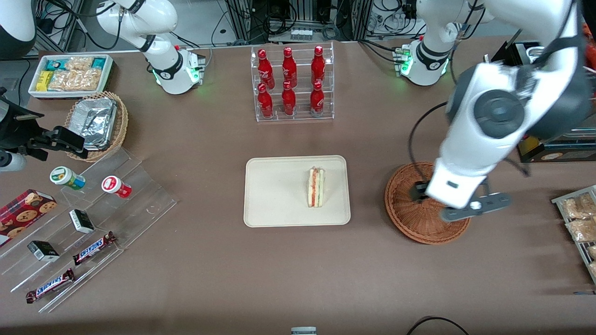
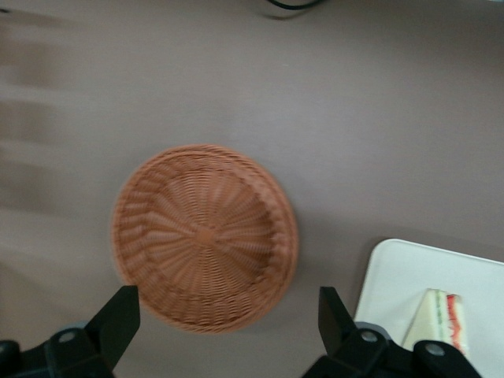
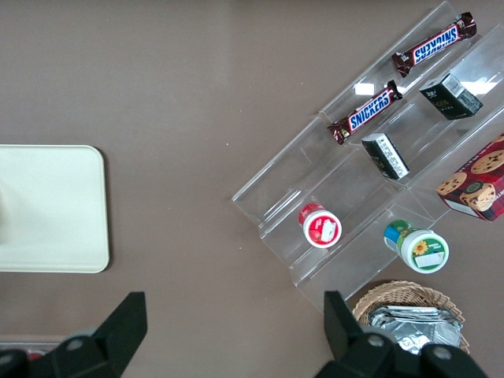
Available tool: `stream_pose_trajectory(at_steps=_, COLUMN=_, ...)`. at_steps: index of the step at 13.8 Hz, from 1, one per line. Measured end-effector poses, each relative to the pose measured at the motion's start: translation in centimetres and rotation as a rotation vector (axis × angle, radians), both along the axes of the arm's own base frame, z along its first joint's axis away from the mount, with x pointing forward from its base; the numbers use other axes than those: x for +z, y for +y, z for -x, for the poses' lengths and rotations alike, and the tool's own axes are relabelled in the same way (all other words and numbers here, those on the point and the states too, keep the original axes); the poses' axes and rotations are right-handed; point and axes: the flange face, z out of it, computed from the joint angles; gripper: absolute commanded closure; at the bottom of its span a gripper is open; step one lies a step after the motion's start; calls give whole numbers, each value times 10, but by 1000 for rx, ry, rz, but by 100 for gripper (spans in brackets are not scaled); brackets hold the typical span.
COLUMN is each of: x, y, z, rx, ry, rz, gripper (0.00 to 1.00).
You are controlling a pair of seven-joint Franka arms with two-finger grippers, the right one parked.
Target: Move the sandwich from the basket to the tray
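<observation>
The gripper (image 2: 220, 331) hangs above the basket (image 2: 206, 235), jaws spread wide with nothing between them. The basket, a round shallow weave of reddish-brown wicker, holds nothing. At its nine o'clock in the front view lies the tray (image 1: 279, 191), smooth, cream, round-cornered. On it rests the sandwich (image 1: 315, 187), a pale wedge with orange-red and green layers. The placing looks done; only withdrawal seems left.
</observation>
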Motion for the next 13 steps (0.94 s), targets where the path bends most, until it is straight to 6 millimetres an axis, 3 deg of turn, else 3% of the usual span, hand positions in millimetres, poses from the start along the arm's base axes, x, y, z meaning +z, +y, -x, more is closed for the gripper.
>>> stream_pose_trajectory(at_steps=5, x=54, y=82, z=24, rx=-34, ry=88, rz=15, gripper=0)
stream_pose_trajectory(at_steps=7, x=70, y=104, z=34, rx=-53, ry=108, rz=47, gripper=0)
stream_pose_trajectory(at_steps=10, x=80, y=133, z=47, rx=-166, ry=176, rz=116, gripper=0)
stream_pose_trajectory(at_steps=13, x=74, y=141, z=54, rx=-202, ry=213, rz=123, gripper=0)
